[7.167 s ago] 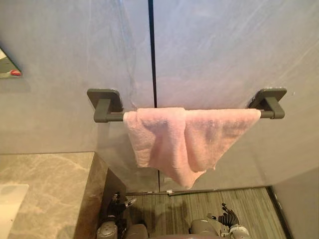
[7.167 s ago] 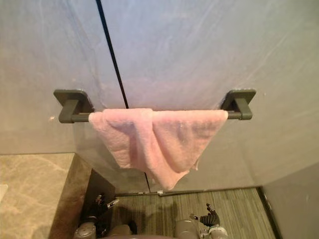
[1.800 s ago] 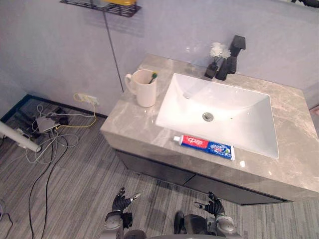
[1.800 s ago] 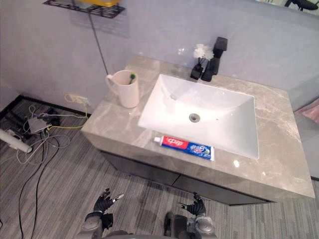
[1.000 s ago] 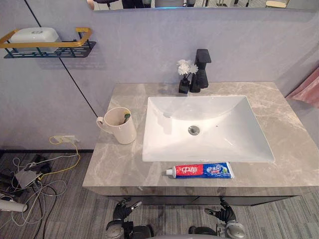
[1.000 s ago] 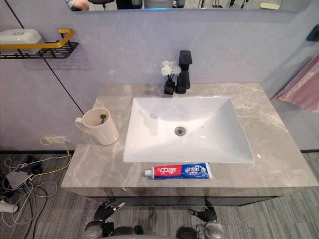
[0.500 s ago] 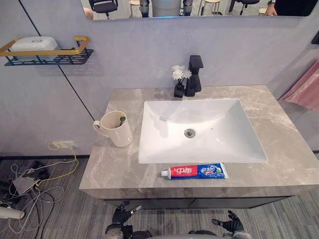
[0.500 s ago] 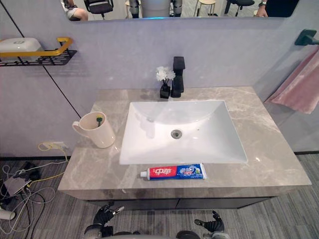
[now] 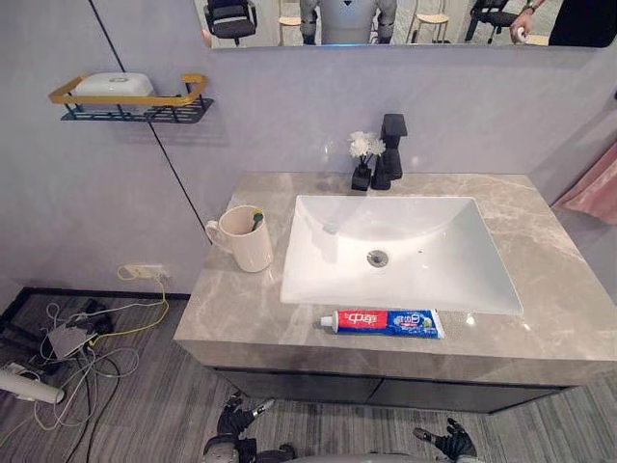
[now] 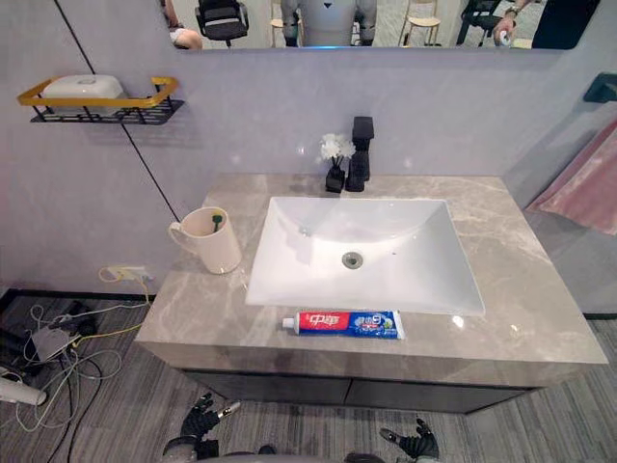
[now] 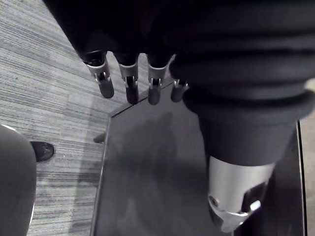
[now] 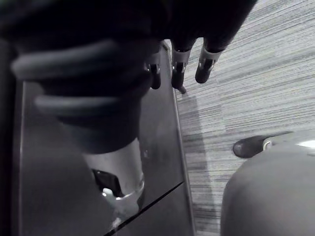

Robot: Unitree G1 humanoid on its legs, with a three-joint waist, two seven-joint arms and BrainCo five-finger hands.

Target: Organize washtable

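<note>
Grey marble counter with a white rectangular sink set in the middle. Along the front edge, just before the sink, 1 toothpaste tube, flat, white cap toward the left. Left of the sink, 1 cream cup, upright, handle pointing left, with a green-tipped brush in it. Behind the sink, against the wall, a black tap, with a small black vase of white flowers touching its left side. On the wall to the left, well apart from the counter, a gold-railed shelf carrying a white box. At the far right, the edge of a pink towel.

Left hand low before the dark cabinet, fingers loose and spread, holding nothing. Right hand likewise low, fingers relaxed and apart, nothing in them.
</note>
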